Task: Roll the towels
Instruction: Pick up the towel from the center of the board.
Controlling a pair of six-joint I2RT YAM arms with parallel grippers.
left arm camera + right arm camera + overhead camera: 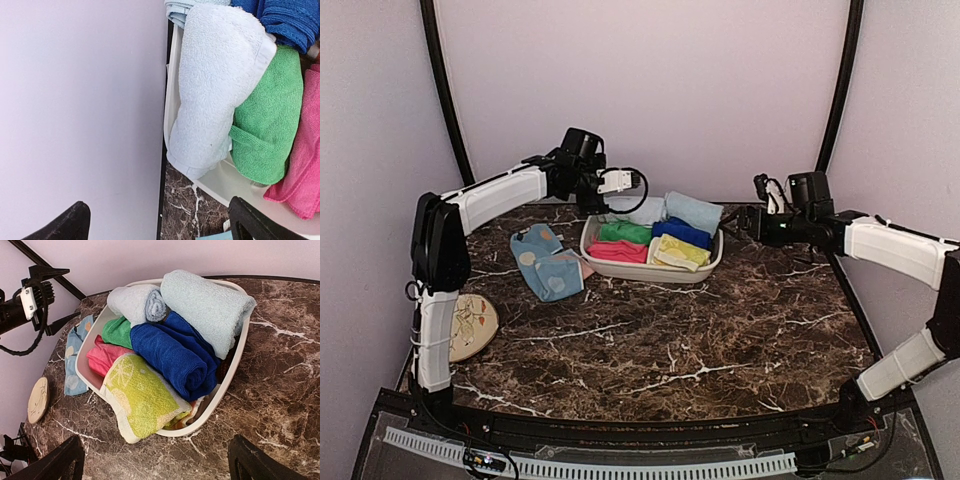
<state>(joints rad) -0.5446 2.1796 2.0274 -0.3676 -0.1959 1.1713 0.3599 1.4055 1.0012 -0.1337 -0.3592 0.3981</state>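
A pale blue towel (pixel 642 210) (pixel 215 90) (pixel 136 302) lies rolled at the back left of the white basin (pixel 705 268) (pixel 227 186) (pixel 235 365), one end over the rim. My left gripper (pixel 620 184) (pixel 160 226) hovers just above and behind it, open, with nothing between its fingers. The medium blue spotted towel (pixel 548 262) (pixel 75 360) lies loosely folded on the table left of the basin. My right gripper (pixel 745 221) (pixel 160 465) stands open to the right of the basin, holding nothing.
The basin also holds rolled towels: a light blue one (pixel 205 305), dark blue (pixel 175 355), yellow (pixel 142 395), pink (pixel 102 357) and green (pixel 117 331). A round beige plate (pixel 472 325) sits at the table's left edge. The back wall stands close behind the basin.
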